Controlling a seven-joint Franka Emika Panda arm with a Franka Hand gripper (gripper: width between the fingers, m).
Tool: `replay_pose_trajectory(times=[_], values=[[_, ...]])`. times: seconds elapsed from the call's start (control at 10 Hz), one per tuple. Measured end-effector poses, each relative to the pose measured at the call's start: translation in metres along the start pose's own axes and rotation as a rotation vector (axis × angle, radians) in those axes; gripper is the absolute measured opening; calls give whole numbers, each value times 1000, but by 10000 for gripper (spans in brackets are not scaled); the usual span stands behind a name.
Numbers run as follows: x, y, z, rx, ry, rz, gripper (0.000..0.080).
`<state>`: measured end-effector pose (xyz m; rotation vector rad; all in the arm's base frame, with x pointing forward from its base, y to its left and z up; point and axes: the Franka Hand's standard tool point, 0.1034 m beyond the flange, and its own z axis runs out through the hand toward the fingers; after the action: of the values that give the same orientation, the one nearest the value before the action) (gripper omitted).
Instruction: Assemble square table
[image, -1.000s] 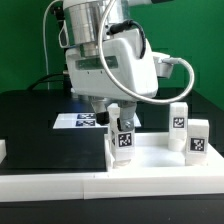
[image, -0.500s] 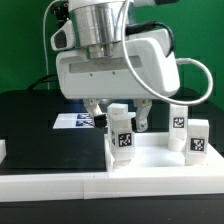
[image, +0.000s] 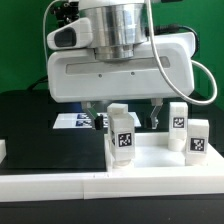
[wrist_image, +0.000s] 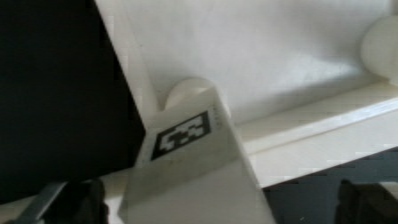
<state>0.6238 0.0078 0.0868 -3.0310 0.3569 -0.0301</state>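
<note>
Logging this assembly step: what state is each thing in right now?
tool: open, a finger on each side of the near leg post, not gripping it.
near leg post: upright on the square table.
three other leg posts: upright, untouched.
square table: flat on the worktop.
marker board: flat, partly hidden.

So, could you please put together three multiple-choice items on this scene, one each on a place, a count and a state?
1. Where does the marker board lie?
A. on the black worktop, behind the square table, toward the exterior view's left
B. on top of the square table
C. leaning against the green wall

2. How many leg posts stand upright in the exterior view?
A. one
B. four
C. five

3. How does the gripper stand?
A. shut on a leg post
B. open
C. out of view

Answers: 1 A, it lies flat on the worktop beyond the square table; 2 B, one is partly hidden behind the nearest; 3 B, fingers stand apart on either side of the nearest post.
</note>
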Motion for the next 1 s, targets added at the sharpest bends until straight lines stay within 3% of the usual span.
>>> replay_pose_trajectory(times=[0.5,0.7,0.8,0.9,1.0], values=[[-3,7,7,-14,64,-329,649],[-3,8,7,-14,64,-350,425],[-3,8,7,-14,64,-351,425],[-3,8,7,-14,64,-344,288],[-3,8,7,-12,64,-324,288]])
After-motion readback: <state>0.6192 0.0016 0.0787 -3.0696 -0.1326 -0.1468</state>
